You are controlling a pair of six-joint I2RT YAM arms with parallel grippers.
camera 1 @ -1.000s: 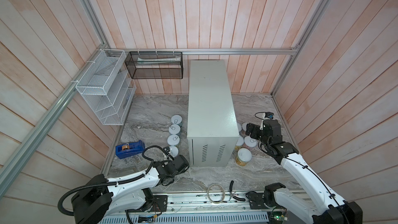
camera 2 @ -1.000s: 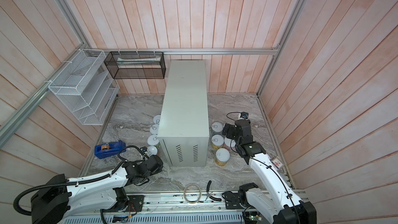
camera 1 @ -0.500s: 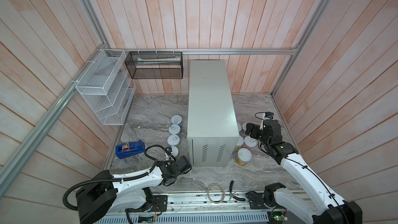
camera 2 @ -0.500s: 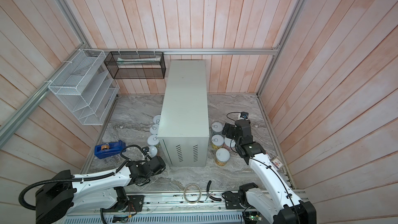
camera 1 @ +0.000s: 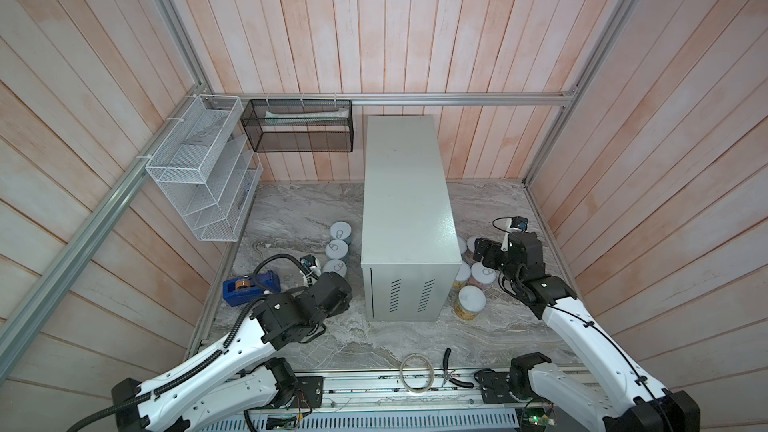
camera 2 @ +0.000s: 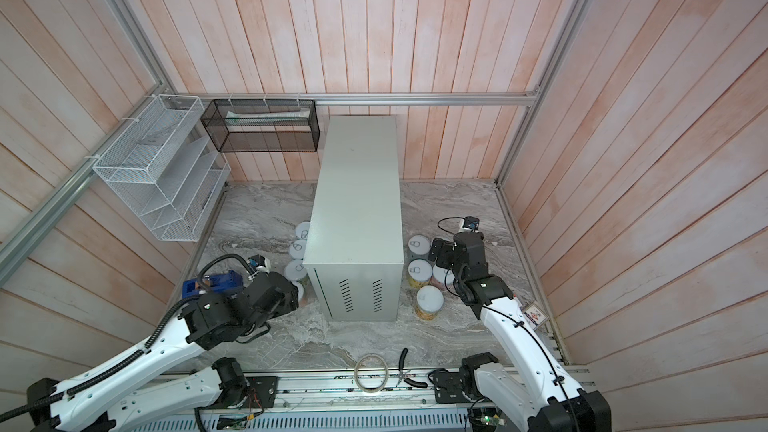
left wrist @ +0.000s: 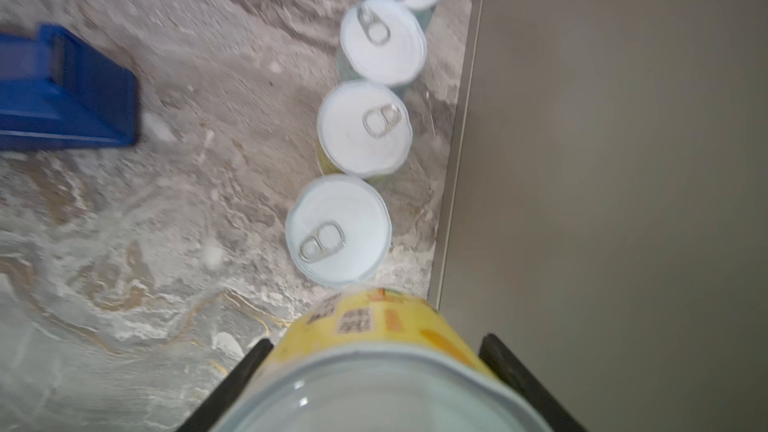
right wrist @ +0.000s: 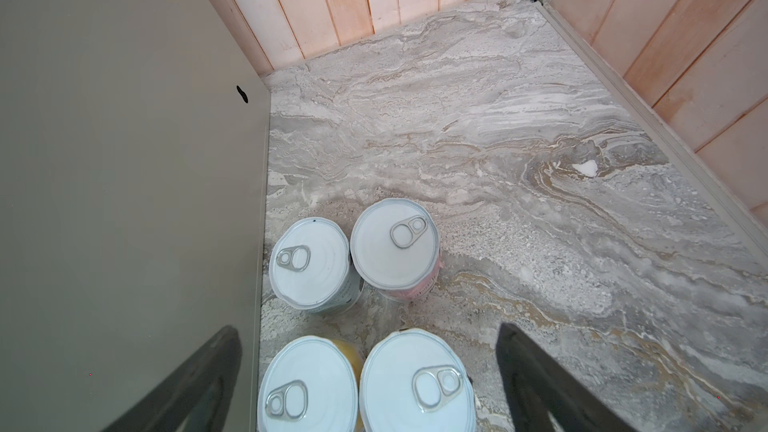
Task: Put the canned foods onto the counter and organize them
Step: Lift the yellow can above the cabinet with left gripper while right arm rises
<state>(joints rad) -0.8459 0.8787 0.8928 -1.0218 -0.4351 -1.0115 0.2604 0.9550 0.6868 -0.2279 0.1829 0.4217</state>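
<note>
Ten cans (camera 1: 468,299), one counter (camera 1: 405,209), two wire baskets (camera 1: 183,160), one tape dispenser (camera 1: 245,286).

Both top views overlook the whole scene; wrist cameras look closely down on cans (left wrist: 338,228)

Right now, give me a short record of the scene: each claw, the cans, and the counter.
Counter: no cans on top
Left row: four cans standing on the marble
Right cluster: at least four cans standing
Left claw: shut on a yellow can
Right claw: open, above that cluster
Extra: blue tape dispenser
</note>
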